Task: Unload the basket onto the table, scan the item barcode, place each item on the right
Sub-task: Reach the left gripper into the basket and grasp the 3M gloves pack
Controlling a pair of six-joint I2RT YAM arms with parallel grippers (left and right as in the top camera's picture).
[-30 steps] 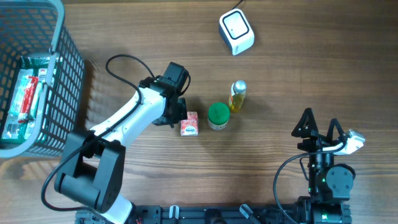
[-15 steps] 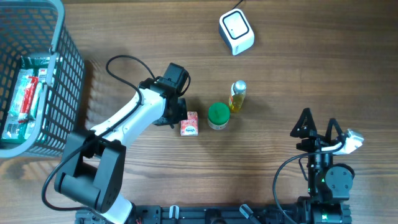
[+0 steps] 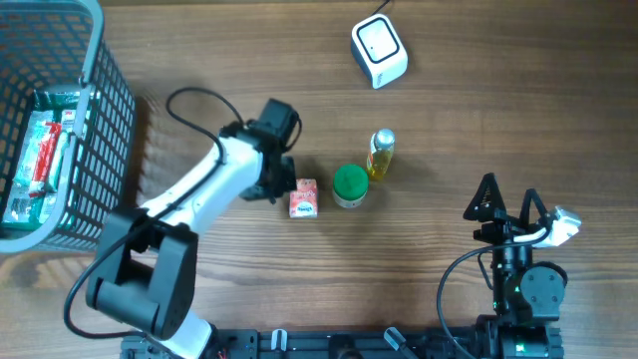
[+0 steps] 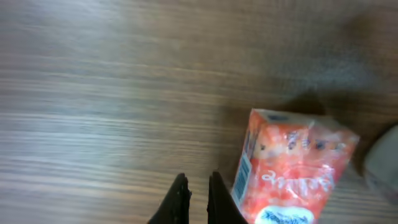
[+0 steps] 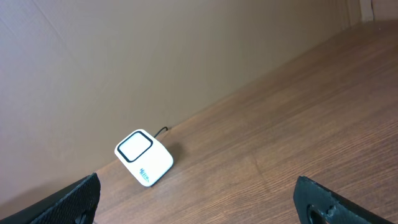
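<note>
Looking down from overhead, you find the small pink-and-orange drink carton [image 3: 303, 198] lying on the brown wooden table [image 3: 478, 120] near its middle, just left of a round green-lidded tub [image 3: 350, 184]. A small yellow bottle with a clear cap [image 3: 381, 155] lies just beyond the tub, toward the far edge.

Your left gripper [image 3: 283, 189] sits low at the carton's left side. In the left wrist view its black fingers [image 4: 180, 193] are pressed together with nothing between them, and the left gripper [image 4: 197, 194] stands just beside the carton [image 4: 289, 168]; you cannot tell whether it touches. A white strip with a printed barcode [image 4: 242, 177] runs along the carton edge nearest the fingers, though the picture is blurred.

Your right gripper [image 3: 508, 204] rests well apart at the near right corner, jaws spread wide and holding nothing. Between its fingertips the right gripper [image 5: 196, 183] frames bare wood, with the white square barcode scanner [image 5: 143, 157] beyond.

That scanner [image 3: 379, 52] lies at the far edge, well away from the carton. A grey wire basket [image 3: 110, 90] holding packets stands at the far left.
</note>
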